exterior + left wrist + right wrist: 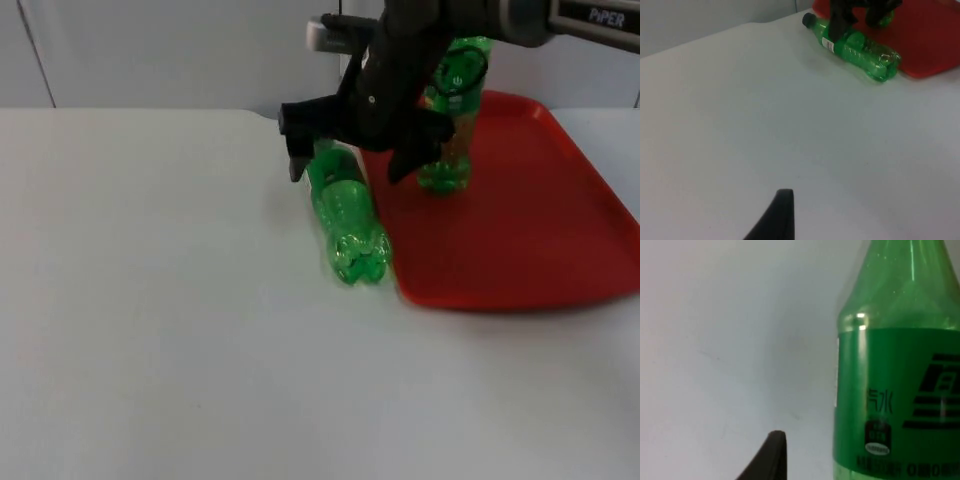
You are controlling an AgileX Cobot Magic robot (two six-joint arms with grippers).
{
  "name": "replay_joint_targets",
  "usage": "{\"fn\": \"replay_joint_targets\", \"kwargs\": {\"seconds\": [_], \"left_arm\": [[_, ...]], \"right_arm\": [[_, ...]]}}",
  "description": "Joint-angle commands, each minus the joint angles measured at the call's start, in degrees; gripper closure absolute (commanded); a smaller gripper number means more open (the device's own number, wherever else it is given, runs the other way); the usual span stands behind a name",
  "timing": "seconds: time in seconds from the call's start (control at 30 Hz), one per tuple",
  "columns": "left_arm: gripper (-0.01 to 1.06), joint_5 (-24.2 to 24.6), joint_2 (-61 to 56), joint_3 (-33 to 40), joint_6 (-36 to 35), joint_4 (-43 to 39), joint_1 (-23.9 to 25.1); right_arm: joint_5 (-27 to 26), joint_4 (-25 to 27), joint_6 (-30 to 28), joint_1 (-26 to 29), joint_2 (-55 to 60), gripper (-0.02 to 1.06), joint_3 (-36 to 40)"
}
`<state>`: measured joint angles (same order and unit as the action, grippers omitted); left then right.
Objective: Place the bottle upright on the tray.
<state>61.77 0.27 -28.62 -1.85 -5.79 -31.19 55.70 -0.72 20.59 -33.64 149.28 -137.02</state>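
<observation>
A green plastic bottle (348, 215) with a black cap lies on its side on the white table, touching the left edge of the red tray (540, 230). A second green bottle (452, 120) stands upright on the tray, partly hidden by the right arm. My right gripper (350, 162) hangs open over the lying bottle's neck end, one finger on each side of it. In the right wrist view the bottle's green label (895, 390) is close beside the fingertip (767, 457). My left gripper (777, 217) waits over bare table, far from the lying bottle (855, 47).
The tray (935, 45) lies at the right of the table, reaching near the grey wall (170, 50) behind. White table top (160, 330) spreads to the left and front of the bottle.
</observation>
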Motion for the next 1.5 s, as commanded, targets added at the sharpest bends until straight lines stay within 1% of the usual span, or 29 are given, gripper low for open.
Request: {"fn": "replay_joint_targets", "kwargs": {"seconds": [0.0, 0.03, 0.13, 0.27, 0.3, 0.37, 0.47, 0.53, 0.63, 0.73, 1.1, 1.13, 1.17, 1.23, 1.27, 1.3, 1.43, 1.47], "left_arm": [[0.0, -0.1, -0.3, 0.3, -0.1, -0.4, -0.2], [0.0, -0.1, -0.3, 0.3, -0.1, -0.4, -0.2], [0.0, -0.1, -0.3, 0.3, -0.1, -0.4, -0.2], [0.0, -0.1, -0.3, 0.3, -0.1, -0.4, -0.2], [0.0, -0.1, -0.3, 0.3, -0.1, -0.4, -0.2], [0.0, -0.1, -0.3, 0.3, -0.1, -0.4, -0.2], [0.0, -0.1, -0.3, 0.3, -0.1, -0.4, -0.2], [0.0, -0.1, -0.3, 0.3, -0.1, -0.4, -0.2], [0.0, -0.1, -0.3, 0.3, -0.1, -0.4, -0.2], [0.0, -0.1, -0.3, 0.3, -0.1, -0.4, -0.2], [0.0, -0.1, -0.3, 0.3, -0.1, -0.4, -0.2], [0.0, -0.1, -0.3, 0.3, -0.1, -0.4, -0.2], [0.0, -0.1, -0.3, 0.3, -0.1, -0.4, -0.2], [0.0, -0.1, -0.3, 0.3, -0.1, -0.4, -0.2], [0.0, -0.1, -0.3, 0.3, -0.1, -0.4, -0.2], [0.0, -0.1, -0.3, 0.3, -0.1, -0.4, -0.2], [0.0, -0.1, -0.3, 0.3, -0.1, -0.4, -0.2], [0.0, -0.1, -0.3, 0.3, -0.1, -0.4, -0.2]], "right_arm": [[-0.9, -4.2, 2.1, -1.2, -0.3, 0.02, -0.6], [-1.5, -5.6, 2.8, -1.5, -0.3, 0.02, -0.6], [-3.3, -6.4, 3.9, -2.1, 0.3, 0.02, -0.6], [-7.2, -10.4, 9.1, -2.2, 1.7, 0.04, -0.6], [-7.2, -10.4, 9.1, -2.2, 1.7, 0.04, -0.6], [-8.9, -11.6, 10.5, -2.3, 2.4, 0.05, -0.6], [-10.9, -11.6, 11.1, -2.3, 3.1, 0.06, -0.6], [-11.2, -11.4, 11.1, -2.3, 3.2, 0.06, -0.6], [-13.8, -11.2, 11.2, -2.3, 3.7, 0.06, -0.6], [-14.2, -11.0, 11.6, -2.3, 3.8, 0.06, -0.6], [-14.9, -10.1, 12.0, -2.3, 5.4, 0.17, -0.6], [-15.2, -10.1, 12.0, -2.3, 5.4, 0.2, -0.6], [-15.3, -10.1, 12.0, -2.3, 5.4, 0.26, -0.6], [-15.2, -10.1, 12.6, -2.3, 5.4, 0.43, -0.6], [-14.8, -10.1, 12.6, -2.2, 5.4, 0.55, -0.6], [-14.8, -10.1, 12.6, -2.2, 5.4, 0.55, -0.6], [-14.9, -10.1, 11.3, -2.2, 5.2, 1.0, -0.6], [-15.0, -10.1, 10.8, -2.2, 4.6, 1.04, -0.7]]}}
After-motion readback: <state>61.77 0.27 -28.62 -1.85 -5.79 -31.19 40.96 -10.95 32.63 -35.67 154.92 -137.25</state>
